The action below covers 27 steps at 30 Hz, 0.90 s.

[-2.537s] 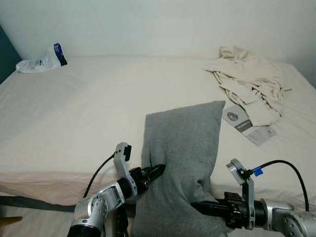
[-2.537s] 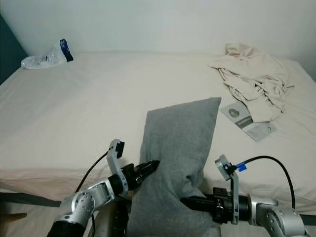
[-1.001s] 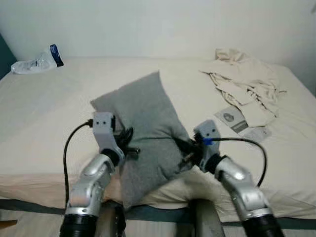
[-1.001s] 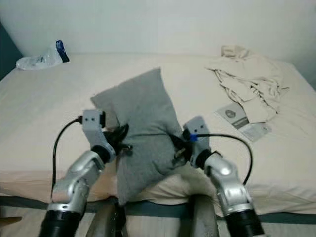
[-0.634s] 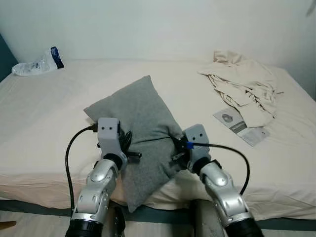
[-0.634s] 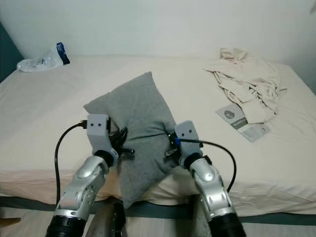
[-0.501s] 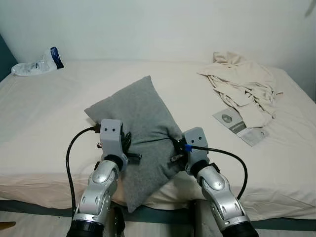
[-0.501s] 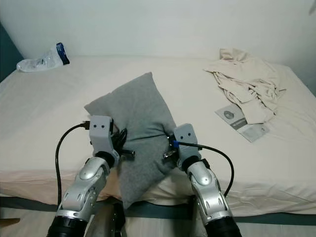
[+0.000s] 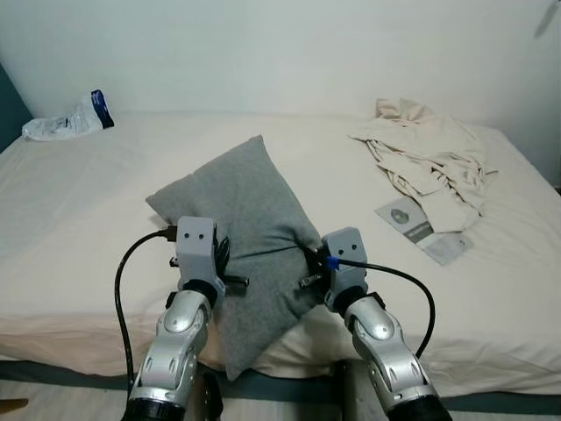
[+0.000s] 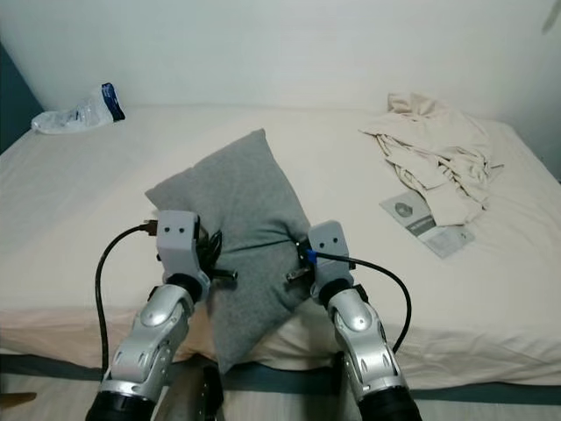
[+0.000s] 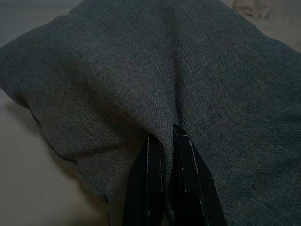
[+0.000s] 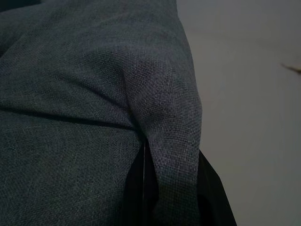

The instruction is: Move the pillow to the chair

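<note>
A grey pillow (image 9: 250, 228) hangs tilted in front of me above the near edge of the bed, held from both sides. My left gripper (image 9: 230, 274) is shut on a fold of the pillow's left side, and the left wrist view shows the cloth (image 11: 155, 89) pinched between the black fingers (image 11: 186, 188). My right gripper (image 9: 307, 267) is shut on a bunched fold at the pillow's right side; in the right wrist view that fold (image 12: 164, 122) runs down between the fingers (image 12: 214, 197).
The cream bed (image 9: 105, 193) spans the view, with a white wall behind. A plastic bag (image 9: 66, 118) lies at the far left corner. A heap of beige clothes (image 9: 429, 158) and a grey leaflet (image 9: 421, 232) lie at the right. The bed's dark base edge (image 9: 289, 386) is close below.
Both grippers have raised the pillow from low beside the bed's front edge to a little above the bed top and tipped it leftwards. In the last half second it has barely moved.
</note>
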Motion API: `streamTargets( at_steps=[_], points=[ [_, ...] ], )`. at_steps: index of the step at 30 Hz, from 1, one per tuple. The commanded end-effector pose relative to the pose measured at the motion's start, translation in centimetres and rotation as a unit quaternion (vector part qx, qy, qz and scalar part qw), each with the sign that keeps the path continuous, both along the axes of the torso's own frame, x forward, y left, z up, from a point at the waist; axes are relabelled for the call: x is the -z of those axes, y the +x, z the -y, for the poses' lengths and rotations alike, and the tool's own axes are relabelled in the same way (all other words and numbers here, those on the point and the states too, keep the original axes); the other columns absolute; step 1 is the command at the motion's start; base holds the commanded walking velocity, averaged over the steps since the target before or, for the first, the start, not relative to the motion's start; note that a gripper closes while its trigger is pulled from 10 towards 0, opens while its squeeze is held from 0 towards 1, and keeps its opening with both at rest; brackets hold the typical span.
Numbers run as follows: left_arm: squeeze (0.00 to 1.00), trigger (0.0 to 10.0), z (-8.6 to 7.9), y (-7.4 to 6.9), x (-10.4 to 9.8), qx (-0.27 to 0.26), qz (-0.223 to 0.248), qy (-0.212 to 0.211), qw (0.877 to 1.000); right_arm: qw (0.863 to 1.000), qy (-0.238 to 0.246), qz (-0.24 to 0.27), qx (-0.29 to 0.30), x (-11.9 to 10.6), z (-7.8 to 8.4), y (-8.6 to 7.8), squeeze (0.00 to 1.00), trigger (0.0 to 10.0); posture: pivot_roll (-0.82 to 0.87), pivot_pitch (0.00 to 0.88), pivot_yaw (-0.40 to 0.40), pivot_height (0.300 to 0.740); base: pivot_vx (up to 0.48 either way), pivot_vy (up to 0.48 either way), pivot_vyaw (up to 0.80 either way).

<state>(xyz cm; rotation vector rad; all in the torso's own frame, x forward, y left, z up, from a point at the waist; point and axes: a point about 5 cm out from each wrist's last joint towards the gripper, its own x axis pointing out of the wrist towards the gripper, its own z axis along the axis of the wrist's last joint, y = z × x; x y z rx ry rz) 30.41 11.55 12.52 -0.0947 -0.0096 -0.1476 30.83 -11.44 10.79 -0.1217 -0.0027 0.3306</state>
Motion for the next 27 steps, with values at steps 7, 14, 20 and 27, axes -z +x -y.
streamTargets(
  at_steps=[7,14,20,27],
  points=[
    [0.00,10.0,-0.34,-0.20,0.31,-0.015,0.002,0.004,1.000,0.999,0.008,0.028,0.030,-0.85,0.89,0.22,0.00,10.0,0.02,0.112,0.007,0.667,0.000,0.000,0.00],
    [0.00,10.0,-0.54,-0.16,0.25,-0.021,0.004,0.000,1.000,0.999,0.008,0.032,0.027,-1.05,0.88,0.30,0.00,10.0,0.02,0.112,0.003,0.692,0.000,0.000,0.00],
    [0.00,10.0,-0.63,-0.06,0.12,-0.024,0.007,-0.001,1.000,0.999,0.009,0.033,0.025,-1.15,0.95,0.31,0.00,10.0,0.02,0.112,0.003,0.722,0.000,0.000,0.00],
    [0.00,10.0,-0.59,-0.14,0.18,-0.026,0.005,-0.003,1.000,0.999,0.008,0.036,0.024,-1.23,0.91,0.25,0.00,10.0,0.02,0.113,0.001,0.740,0.000,0.000,0.00]
  ],
)
